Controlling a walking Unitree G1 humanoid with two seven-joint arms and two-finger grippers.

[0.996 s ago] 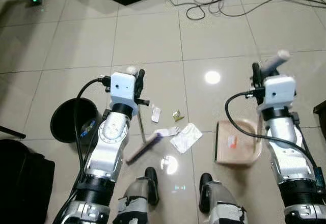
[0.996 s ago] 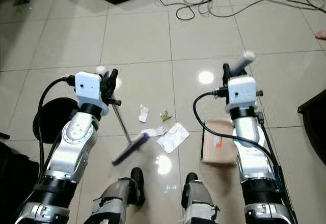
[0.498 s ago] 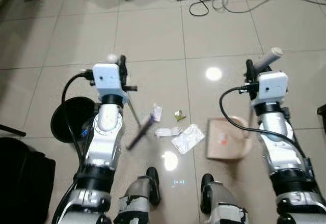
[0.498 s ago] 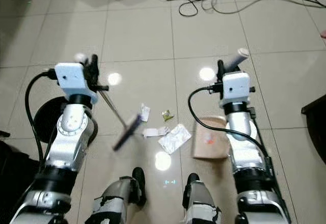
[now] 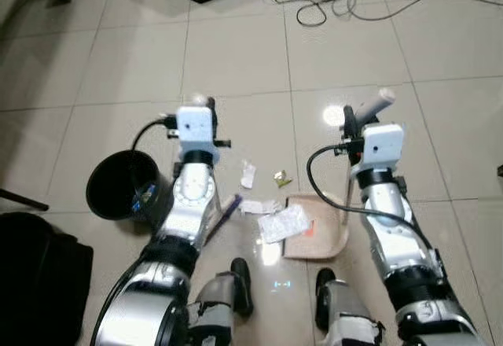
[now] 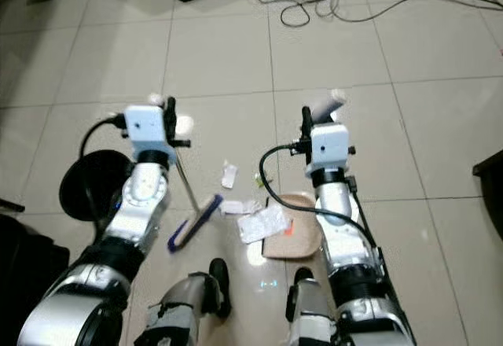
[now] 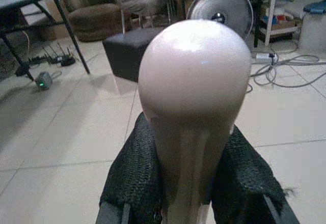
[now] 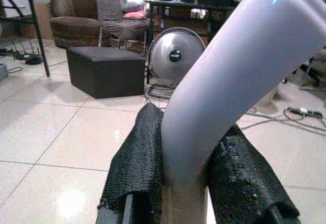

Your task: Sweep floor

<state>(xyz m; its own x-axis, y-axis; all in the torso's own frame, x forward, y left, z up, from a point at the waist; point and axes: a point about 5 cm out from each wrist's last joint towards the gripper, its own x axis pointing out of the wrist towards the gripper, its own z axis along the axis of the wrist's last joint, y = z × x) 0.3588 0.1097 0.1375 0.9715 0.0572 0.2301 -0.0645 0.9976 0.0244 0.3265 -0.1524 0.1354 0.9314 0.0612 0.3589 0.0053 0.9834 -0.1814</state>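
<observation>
Left hand (image 7: 186, 183) pinches one broom (image 6: 191, 222), right hand (image 8: 188, 183) one dustpan (image 6: 295, 236); four litter scraps (image 6: 263, 222).

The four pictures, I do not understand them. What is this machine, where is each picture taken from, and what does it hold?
It is a walking humanoid robot with two silver arms, each ending in a pincer of two black fingers. The two wide pictures come from cameras on its head, looking down at a tiled floor. The two close pictures come from cameras on its wrists. The left pincer is shut on the broom handle; the broom head rests on the floor beside paper scraps. The right pincer is shut on the dustpan handle, and the dustpan lies by the scraps. A black bin stands on the robot's left.
</observation>
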